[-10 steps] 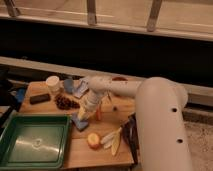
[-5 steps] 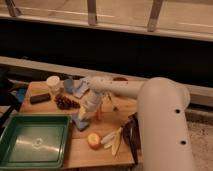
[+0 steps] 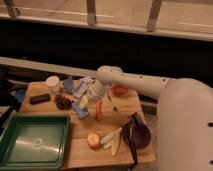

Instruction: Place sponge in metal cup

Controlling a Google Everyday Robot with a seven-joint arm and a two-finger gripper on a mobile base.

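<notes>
Gripper (image 3: 85,103) points down at sponge (image 3: 80,111), mid-surface (image 3: 82,149), just left of the orange sausage (image 3: 98,110). Spread or pinching: cannot tell. Sponge on the wood or lifted off it: cannot tell. Step judged: grasp or lift, unclear which. With the block pinched and lifted, carry left-back to the cup, probably the dark round thing (image 3: 67,86) beside the white container (image 3: 52,83).

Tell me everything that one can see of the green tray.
The green tray is a shallow rectangle with a raised rim, plastic by its look, with a glossy floor bearing one small pale mark. It lies flat on the front left of the wooden table, its left side partly cut by the picture. The hand is apart from it, up and to the right.
</notes>
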